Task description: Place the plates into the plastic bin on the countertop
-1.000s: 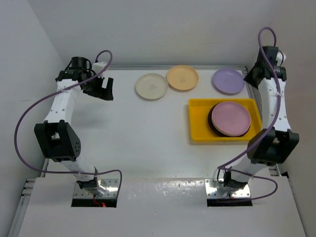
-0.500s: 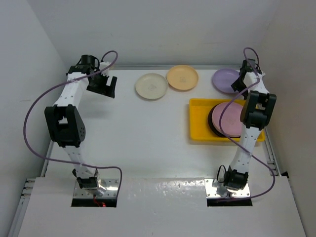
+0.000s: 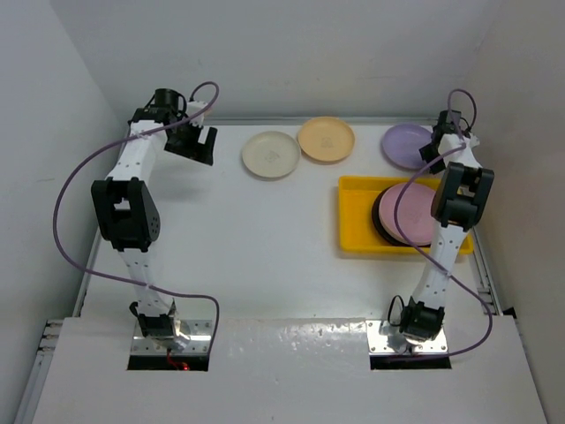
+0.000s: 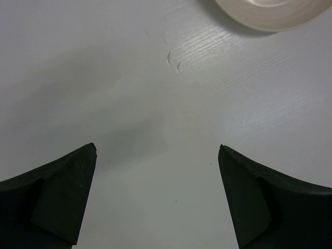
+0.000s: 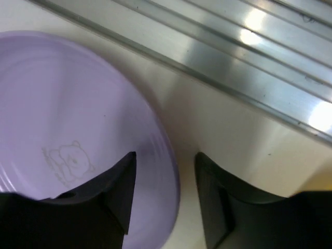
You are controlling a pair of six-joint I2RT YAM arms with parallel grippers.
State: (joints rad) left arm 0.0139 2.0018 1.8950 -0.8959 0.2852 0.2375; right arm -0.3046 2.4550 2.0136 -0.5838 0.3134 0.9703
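Note:
A pink plate [image 3: 410,212] lies on top of a stack in the yellow plastic bin [image 3: 353,221]; a dark plate rim shows under it. On the white countertop [image 3: 265,247] along the back lie a cream plate [image 3: 271,155], a pale orange plate [image 3: 326,139] and a lilac plate [image 3: 404,145]. My right gripper [image 3: 433,147] is open at the lilac plate's right edge. In the right wrist view its jaws [image 5: 166,161] straddle the lilac plate's rim [image 5: 67,129], one finger over the plate, one over the counter. My left gripper [image 3: 196,143] is open and empty [image 4: 155,150], left of the cream plate [image 4: 270,10].
A metal rail [image 5: 233,46] runs along the counter's edge just beyond the lilac plate. White walls close in the back and both sides. The bin's right end is partly hidden by the right arm [image 3: 455,203].
The right arm has swung in from the right wall and brought its gripper down to the lilac plate's right edge. The left gripper has moved a little right, towards the cream plate.

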